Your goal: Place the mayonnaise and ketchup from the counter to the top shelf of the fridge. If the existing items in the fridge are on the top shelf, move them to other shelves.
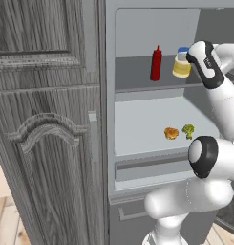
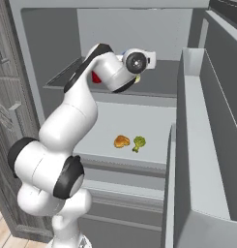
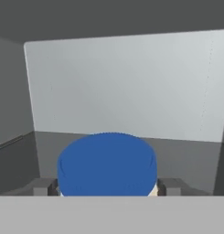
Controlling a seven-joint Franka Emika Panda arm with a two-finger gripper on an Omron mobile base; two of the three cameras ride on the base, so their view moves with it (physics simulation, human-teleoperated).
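Up on the fridge's [image 1: 111,95] dark top shelf [image 1: 137,76], the gripper [image 3: 107,188] straddles the mayonnaise jar [image 3: 107,164], jaws wide at either flank; whether they pinch it I cannot tell. Ketchup [image 1: 156,64] stands at the jar's nine o'clock; bun [image 1: 171,133] and broccoli [image 1: 188,130] lie one shelf lower.

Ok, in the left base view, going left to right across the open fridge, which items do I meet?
ketchup → bun-like lump → mayonnaise → broccoli floret. The first and third stand on the top shelf, the other two on the shelf below.
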